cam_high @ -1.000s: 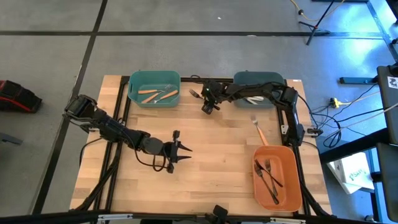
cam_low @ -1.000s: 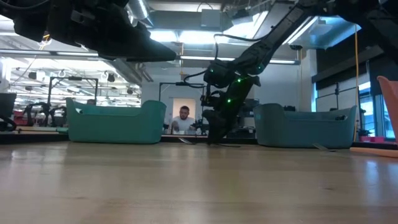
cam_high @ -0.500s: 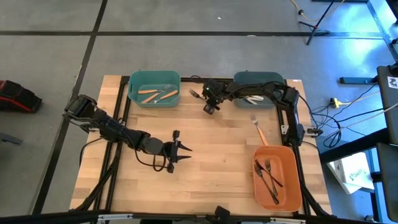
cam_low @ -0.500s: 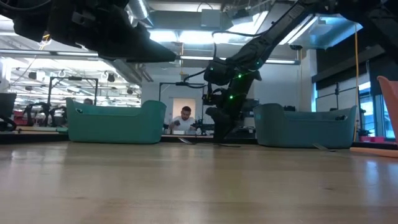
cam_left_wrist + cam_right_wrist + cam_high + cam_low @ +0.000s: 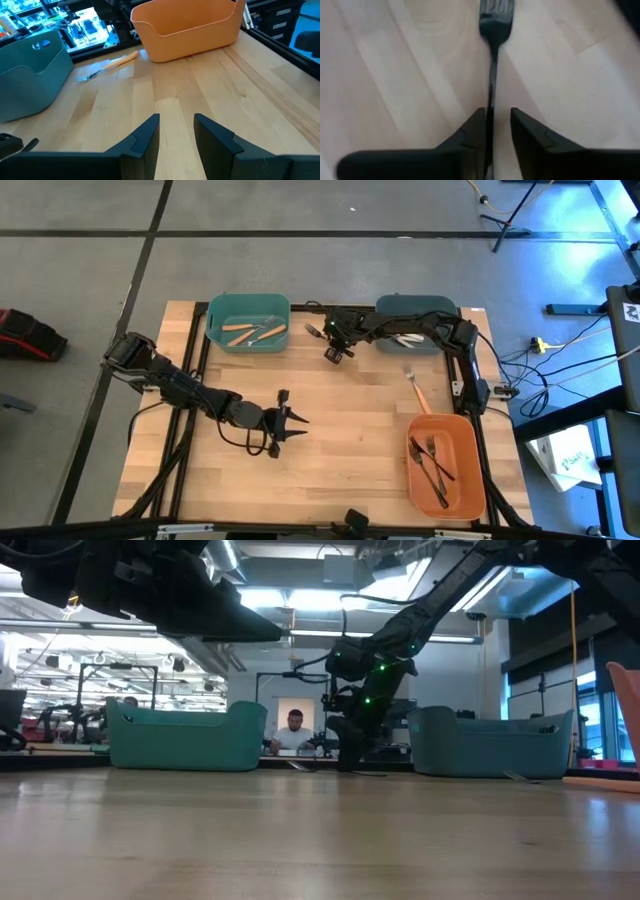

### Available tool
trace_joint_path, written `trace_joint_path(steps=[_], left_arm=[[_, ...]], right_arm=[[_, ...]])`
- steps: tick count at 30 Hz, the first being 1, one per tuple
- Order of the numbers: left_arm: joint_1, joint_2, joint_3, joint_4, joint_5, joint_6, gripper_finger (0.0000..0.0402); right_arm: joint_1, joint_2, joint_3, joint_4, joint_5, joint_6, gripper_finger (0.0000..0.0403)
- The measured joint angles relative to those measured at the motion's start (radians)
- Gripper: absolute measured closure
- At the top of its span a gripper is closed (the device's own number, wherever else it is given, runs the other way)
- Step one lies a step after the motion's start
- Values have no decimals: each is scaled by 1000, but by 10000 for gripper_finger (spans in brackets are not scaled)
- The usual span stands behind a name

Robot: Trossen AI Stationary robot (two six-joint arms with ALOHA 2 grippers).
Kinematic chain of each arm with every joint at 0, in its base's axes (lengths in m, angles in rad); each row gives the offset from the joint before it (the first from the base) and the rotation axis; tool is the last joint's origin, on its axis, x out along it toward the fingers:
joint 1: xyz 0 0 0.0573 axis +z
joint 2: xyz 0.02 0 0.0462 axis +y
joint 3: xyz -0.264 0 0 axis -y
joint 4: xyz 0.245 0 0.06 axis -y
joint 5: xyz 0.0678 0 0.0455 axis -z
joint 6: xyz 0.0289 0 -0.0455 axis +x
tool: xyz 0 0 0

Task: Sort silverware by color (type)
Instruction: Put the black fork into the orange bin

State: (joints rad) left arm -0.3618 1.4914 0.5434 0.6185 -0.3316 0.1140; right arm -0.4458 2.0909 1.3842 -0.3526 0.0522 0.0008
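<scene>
Reaching between the two teal bins, the right gripper [image 5: 335,340] sits low at the table's [image 5: 340,430] far edge; its fingers [image 5: 470,135] flank the handle of a dark metal fork [image 5: 492,60] lying flat on the wood, a narrow gap showing on one side, firm grip not confirmable; left gripper [image 5: 290,420] idle over the middle of the table, fingers [image 5: 145,137] parted, holding nothing; orange-handled fork [image 5: 415,388] loose on the table near the orange bin [image 5: 478,480]; dark forks [image 5: 432,460] in that bin; orange-handled pieces [image 5: 250,331] in the left teal bin [image 5: 212,320]; pale pieces [image 5: 408,340] in the right teal bin [image 5: 400,304].
</scene>
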Motion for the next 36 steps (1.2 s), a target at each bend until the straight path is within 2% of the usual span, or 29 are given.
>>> trace_joint_path(steps=[4,8,12,17,19,23,28,36], left_arm=[[0,0,0,0,0,0,285],[0,0,0,0,0,0,285],[0,0,0,0,0,0,285],[0,0,0,0,0,0,285],[0,0,0,0,0,0,285],[0,0,0,0,0,0,285],[0,0,0,2,0,1,285],[-8,0,0,-1,1,1,285]], right_arm=[[-1,14,1,-11,8,3,284],[0,15,1,-12,-10,2,272],[-2,15,1,-17,-43,2,299],[0,20,-1,-17,-45,-8,380],[0,20,-2,-17,-39,-15,395],[3,20,-2,-19,-8,-22,387],[26,0,-5,-34,20,-33,398],[129,-148,-8,-176,107,-11,399]])
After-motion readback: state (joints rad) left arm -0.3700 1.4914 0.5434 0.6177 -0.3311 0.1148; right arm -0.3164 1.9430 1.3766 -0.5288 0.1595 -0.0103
